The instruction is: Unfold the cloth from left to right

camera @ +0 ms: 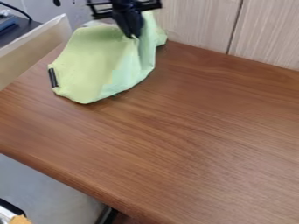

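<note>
The black gripper (134,36) hangs down from the top edge, left of centre, and is shut on the cloth. From its tips the green cloth (96,61) drapes, its upper part raised and bunched at the grip. Its lower edge reaches down to the brown table (192,131) in the upper left area. A narrow part of the cloth hangs to the right of the gripper, with folds between. A small black strip (53,77) marks the cloth's left edge.
Behind the table stands a pale wood-grain panel (198,24). A light board (35,48) runs along the left side, with dark equipment beyond it. The table's front edge slants from left down to bottom centre.
</note>
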Controlling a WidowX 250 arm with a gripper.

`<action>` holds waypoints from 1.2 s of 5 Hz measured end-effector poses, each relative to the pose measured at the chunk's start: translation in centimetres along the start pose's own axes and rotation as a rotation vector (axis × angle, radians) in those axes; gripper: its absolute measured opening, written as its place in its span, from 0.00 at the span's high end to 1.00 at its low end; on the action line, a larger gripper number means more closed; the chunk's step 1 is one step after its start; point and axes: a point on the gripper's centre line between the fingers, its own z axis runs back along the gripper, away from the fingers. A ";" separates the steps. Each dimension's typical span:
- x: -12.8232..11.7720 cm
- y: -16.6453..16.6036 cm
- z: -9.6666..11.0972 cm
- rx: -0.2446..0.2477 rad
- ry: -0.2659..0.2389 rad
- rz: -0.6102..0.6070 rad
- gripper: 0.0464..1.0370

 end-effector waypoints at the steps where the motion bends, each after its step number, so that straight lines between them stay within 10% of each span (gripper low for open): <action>1: -2.1 -1.8 -1.3 -0.030 0.057 -0.089 0.99; 4: -8.1 -1.6 -3.5 -0.031 0.177 -0.239 0.98; 6: -9.1 -1.8 -3.9 -0.037 0.193 -0.281 0.69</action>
